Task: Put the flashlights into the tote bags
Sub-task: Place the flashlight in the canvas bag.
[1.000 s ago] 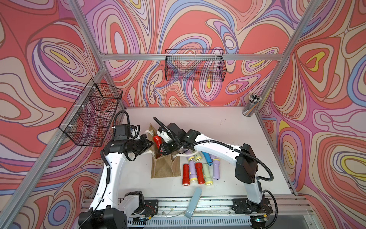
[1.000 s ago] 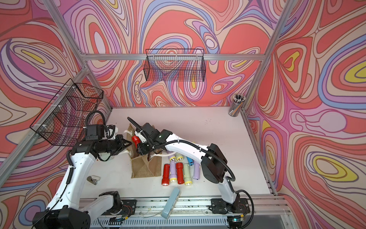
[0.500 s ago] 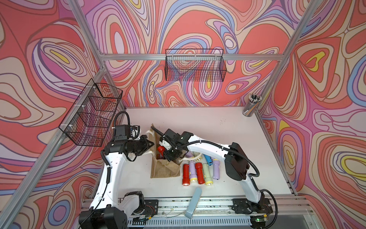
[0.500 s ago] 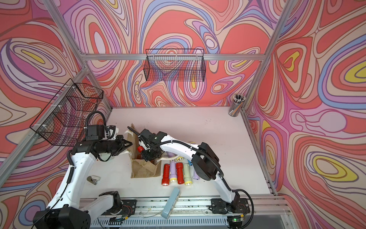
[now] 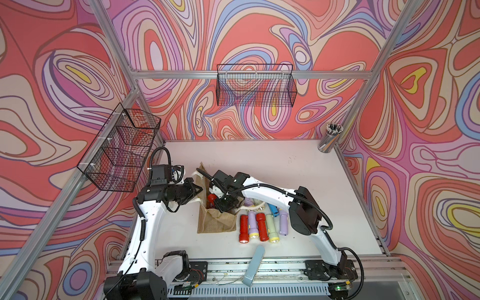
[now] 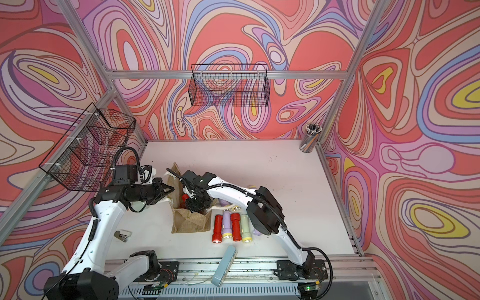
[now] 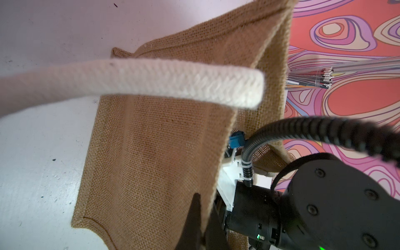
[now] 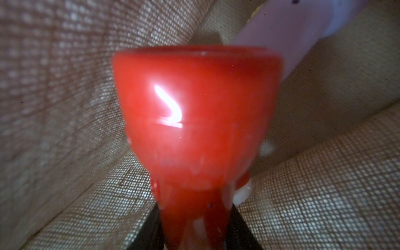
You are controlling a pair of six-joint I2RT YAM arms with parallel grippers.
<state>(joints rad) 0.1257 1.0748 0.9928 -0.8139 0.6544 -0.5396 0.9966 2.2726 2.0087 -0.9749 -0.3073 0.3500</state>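
The tan burlap tote bag (image 5: 216, 224) (image 6: 191, 224) stands open near the table's front. My left gripper (image 5: 198, 191) (image 7: 203, 227) is shut on the bag's side rim, with the burlap wall (image 7: 155, 151) pinched between its fingers and a white rope handle (image 7: 151, 82) hanging across. My right gripper (image 5: 220, 204) (image 8: 194, 229) reaches down into the bag's mouth, shut on a red flashlight (image 8: 194, 108) (image 5: 211, 198). A lilac flashlight (image 8: 292, 32) lies inside the bag. Several more flashlights lie in a row right of the bag: red (image 5: 243, 228), lilac (image 5: 252, 224), pale green (image 5: 271, 228), blue (image 5: 274, 210).
A flat grey-blue bar (image 5: 254, 265) leans over the front rail. Black wire baskets hang on the back wall (image 5: 255, 85) and the left wall (image 5: 119, 150). A metal cup of pens (image 5: 330, 140) stands in the far right corner. A small grey object (image 6: 123, 235) lies front left.
My right gripper has lowered the red flashlight from above the bag down into its mouth. The left gripper has kept its hold on the rim.
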